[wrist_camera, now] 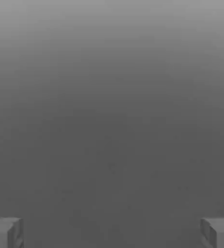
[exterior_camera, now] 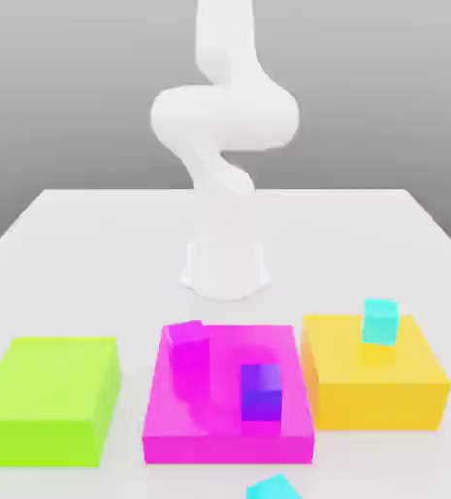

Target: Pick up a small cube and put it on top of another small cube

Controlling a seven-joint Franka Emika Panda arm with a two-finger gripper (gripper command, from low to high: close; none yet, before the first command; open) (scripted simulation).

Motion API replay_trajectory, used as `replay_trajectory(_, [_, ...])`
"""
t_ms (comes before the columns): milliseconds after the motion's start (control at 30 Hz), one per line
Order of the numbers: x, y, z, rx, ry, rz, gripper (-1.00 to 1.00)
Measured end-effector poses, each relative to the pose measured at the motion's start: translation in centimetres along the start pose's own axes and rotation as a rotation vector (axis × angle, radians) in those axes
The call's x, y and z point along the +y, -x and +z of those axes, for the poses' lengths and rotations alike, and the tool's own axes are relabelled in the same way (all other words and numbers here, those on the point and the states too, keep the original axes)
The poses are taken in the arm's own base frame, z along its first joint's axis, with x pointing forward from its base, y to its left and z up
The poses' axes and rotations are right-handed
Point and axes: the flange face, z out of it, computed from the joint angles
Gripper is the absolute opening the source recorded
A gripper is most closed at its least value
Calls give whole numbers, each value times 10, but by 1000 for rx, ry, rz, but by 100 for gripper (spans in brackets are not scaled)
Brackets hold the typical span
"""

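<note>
The white table (exterior_camera: 93, 244) carries the arm (exterior_camera: 224, 127), which rises from its base at the middle, well back from the blocks. Three big flat blocks lie in a row along the near edge: a green block (exterior_camera: 49, 400) at the exterior view's left, a pink block (exterior_camera: 229, 409) in the middle, a yellow block (exterior_camera: 375, 385) at the right. Nothing of the task looks done yet: no small cube sits on another, and picking, carrying and setting down all remain.

The hand view shows the fingers (wrist_camera: 220, 231) standing wide apart with nothing between them.

The cyan cube (exterior_camera: 380, 322) rests on the yellow block, plain and turquoise, tilted a little as far as the soft render lets me judge. The purple cube (exterior_camera: 261, 392) sits on the pink block toward its right, blue-violet and about the same size. A small pink cube (exterior_camera: 188, 341) stands at that block's far left corner. A second cyan cube (exterior_camera: 273, 487) lies on the table in front, cut by the frame edge.
</note>
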Motion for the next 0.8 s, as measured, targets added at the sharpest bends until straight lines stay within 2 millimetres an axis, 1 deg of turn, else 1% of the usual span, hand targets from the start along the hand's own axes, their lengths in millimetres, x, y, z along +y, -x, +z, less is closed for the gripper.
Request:
replay_trajectory(167, [-3,6,92,-118,64,-74,0])
replay_trajectory(267, [0,15,146,-186,102,-117,0])
replay_trajectory(367, [6,30,198,-252,140,-161,0])
replay_trajectory(500, [19,56,265,-338,193,-220,0])
replay_trajectory(633, [38,90,327,-424,245,-285,0])
replay_trajectory(800, [74,136,398,-527,315,-361,0])
